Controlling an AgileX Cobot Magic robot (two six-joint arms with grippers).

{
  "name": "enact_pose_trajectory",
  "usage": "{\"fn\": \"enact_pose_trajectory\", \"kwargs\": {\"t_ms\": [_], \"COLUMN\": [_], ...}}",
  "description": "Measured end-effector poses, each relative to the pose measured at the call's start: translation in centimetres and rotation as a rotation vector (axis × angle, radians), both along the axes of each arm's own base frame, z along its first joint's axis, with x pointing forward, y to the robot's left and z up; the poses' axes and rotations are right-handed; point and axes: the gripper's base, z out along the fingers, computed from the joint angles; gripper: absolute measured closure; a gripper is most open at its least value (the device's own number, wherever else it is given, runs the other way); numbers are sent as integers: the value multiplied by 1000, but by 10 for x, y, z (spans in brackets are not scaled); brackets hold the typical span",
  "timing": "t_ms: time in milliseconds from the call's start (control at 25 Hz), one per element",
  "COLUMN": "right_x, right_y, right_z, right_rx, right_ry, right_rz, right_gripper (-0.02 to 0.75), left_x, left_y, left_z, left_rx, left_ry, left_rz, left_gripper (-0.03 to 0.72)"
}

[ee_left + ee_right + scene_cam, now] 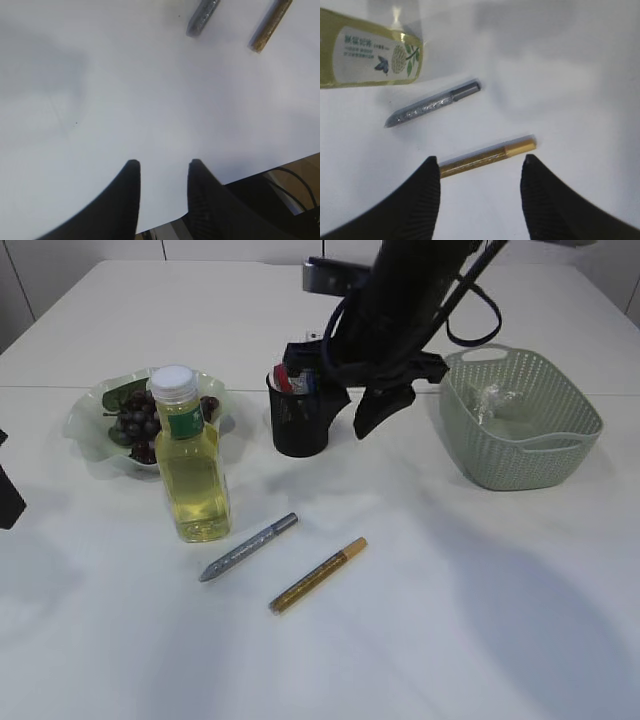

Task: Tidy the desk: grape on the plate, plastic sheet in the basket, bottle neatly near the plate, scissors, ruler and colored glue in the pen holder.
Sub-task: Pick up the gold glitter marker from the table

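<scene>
**Right arm high over the pen holder, two glue pens loose on the counter**

The right gripper [480,172] has its fingers [427,185] spread wide with nothing between them; in its wrist view they frame the gold glue pen [487,156] lying on the counter [580,100] below, without touching it. Beyond that lies the silver glue pen [432,104], and past it the labelled side of the bottle [370,57]. In the exterior view the right arm [400,310] slants down from the upper right, its dark bulk hanging above the space between the pen holder [298,412] and the basket [520,420].

The left gripper [162,172] holds its fingers [127,195] partly apart and empty, near the counter's edge, with the tips of both pens at the top of its view.

On the counter, the bottle stands upright just in front of the plate [90,420], which holds the grapes [140,425]. The pen holder already carries several items, too hidden to name. Something clear and crumpled, likely the plastic sheet [495,400], lies in the basket. The two glue pens lie near each other in front of the bottle.
</scene>
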Motion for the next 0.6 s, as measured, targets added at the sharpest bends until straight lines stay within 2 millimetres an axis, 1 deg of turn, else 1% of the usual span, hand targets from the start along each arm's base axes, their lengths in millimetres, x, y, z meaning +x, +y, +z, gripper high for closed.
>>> {"fn": "enact_pose_trajectory", "kwargs": {"t_ms": [120,240,320,400,520,600], "right_x": [-16,-31,-39,-44,-46,-46], "right_y": [20,31,34,30,27,26], "right_z": [-11,-29,-41,-53,-61,-63], "right_rx": [-43,-133,-173,-203,-223,-218], "right_ry": [42,81,117,163,208,222], "right_rz": [-6,-39,-76,-136,-288,-412], "right_gripper": [325,325,326,326,326,326], "left_x": [0,2,3,3,4,4], "left_y": [0,0,0,0,0,0], "left_z": [0,0,1,1,1,1], "left_rx": [-1,-2,-3,-4,-5,-5], "left_ry": [-5,-18,-27,-36,-43,-43], "left_rz": [1,5,7,9,11,11], "left_gripper": [449,449,449,449,449,449]}}
